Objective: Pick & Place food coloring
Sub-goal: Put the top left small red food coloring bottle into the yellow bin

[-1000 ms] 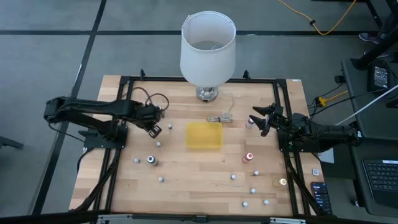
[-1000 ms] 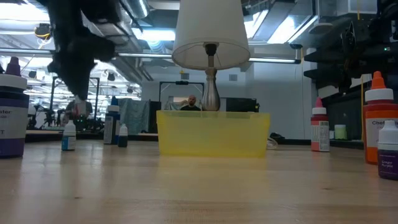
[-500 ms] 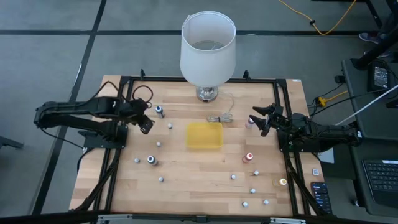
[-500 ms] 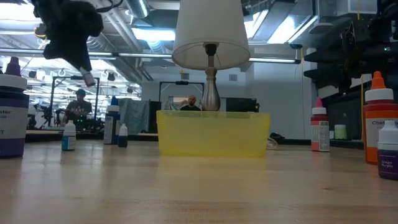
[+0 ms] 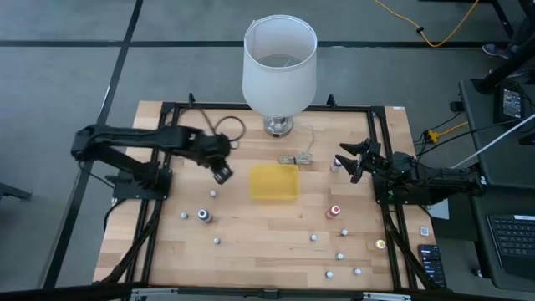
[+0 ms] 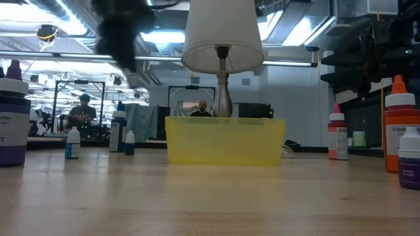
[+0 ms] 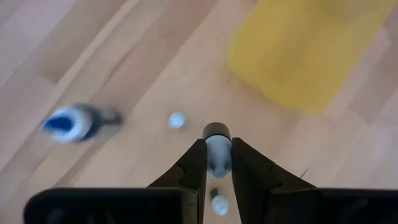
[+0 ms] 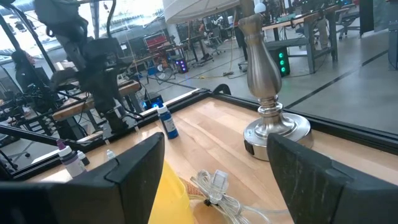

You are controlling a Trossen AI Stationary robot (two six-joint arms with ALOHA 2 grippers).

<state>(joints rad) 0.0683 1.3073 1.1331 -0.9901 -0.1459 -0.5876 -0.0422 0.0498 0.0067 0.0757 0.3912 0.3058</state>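
Observation:
Several tiny food coloring bottles stand scattered on the wooden table, among them a blue-topped one [image 5: 203,216], a red-topped one [image 5: 334,211] and an orange-topped one [image 5: 380,245]. My left gripper [image 5: 221,173] hangs just left of the flat yellow tray [image 5: 274,181], above the table, shut on one small pale bottle [image 7: 217,152]. My right gripper [image 5: 349,163] waits open at the table's right side beside a pink-topped bottle [image 5: 336,165]; its spread fingers show in its wrist view [image 8: 214,149]. My left gripper pinches the small bottle's pale cap between its two fingers, and the dark-rimmed end [image 7: 217,132] shows at the fingertips. The fingers slant down from above, from the table's left side. The bottle is lifted clear of the table.
A big white lampshade [image 5: 279,63] on a metal base [image 8: 273,124] stands at the far middle, with a clear cord plug [image 5: 298,157] near the tray. A black frame [image 5: 376,134] rims the table. Under my left gripper are a blue-topped bottle [image 7: 74,121] and a white one [image 7: 177,119].
My left gripper, shut on the small bottle, first drew back toward the table's left edge and rose, then swung toward the right edge, ending close to the yellow tray. The bottle has stayed in its fingers, clear of the table.

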